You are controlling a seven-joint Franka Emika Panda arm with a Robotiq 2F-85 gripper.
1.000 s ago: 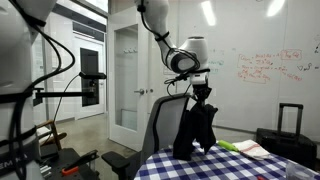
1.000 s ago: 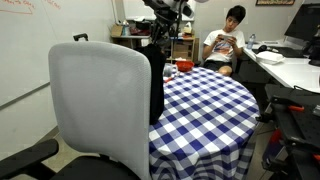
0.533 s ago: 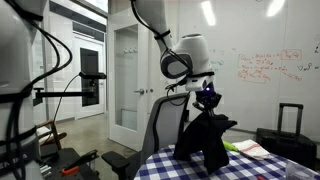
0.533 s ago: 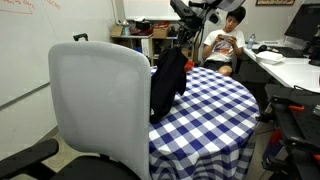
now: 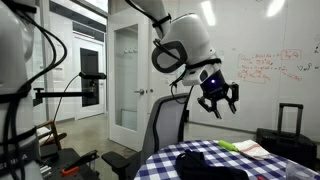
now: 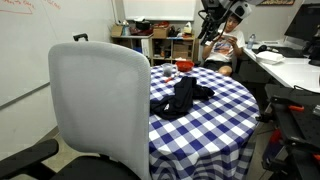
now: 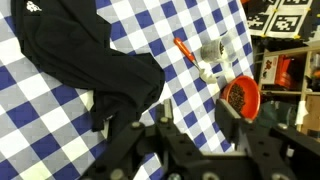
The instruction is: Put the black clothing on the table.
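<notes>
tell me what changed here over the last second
The black clothing, hanging from the tool a second ago, was lowered onto the table and let go; it now lies crumpled on the checkered cloth. The tool has opened and risen clear above it. The grey chair and red bowl stayed put.

The table (image 6: 228, 112) was covered with a blue-and-white checkered cloth which hung down over its edge. The black clothing (image 6: 181, 97) lay directly on this cloth in a loose, crumpled heap, with one part stretched out to the side. In the wrist view the clothing (image 7: 88, 55) took up the upper left part of the cloth (image 7: 45, 120). Beside it, apart from the fabric, lay an orange-handled spoon (image 7: 185, 49) and a small white object (image 7: 212, 50), and a red bowl (image 7: 241, 96) stood near the table's edge. In an exterior view a folded white towel (image 5: 245, 149) lay on the far side of the table (image 5: 160, 166).
</notes>
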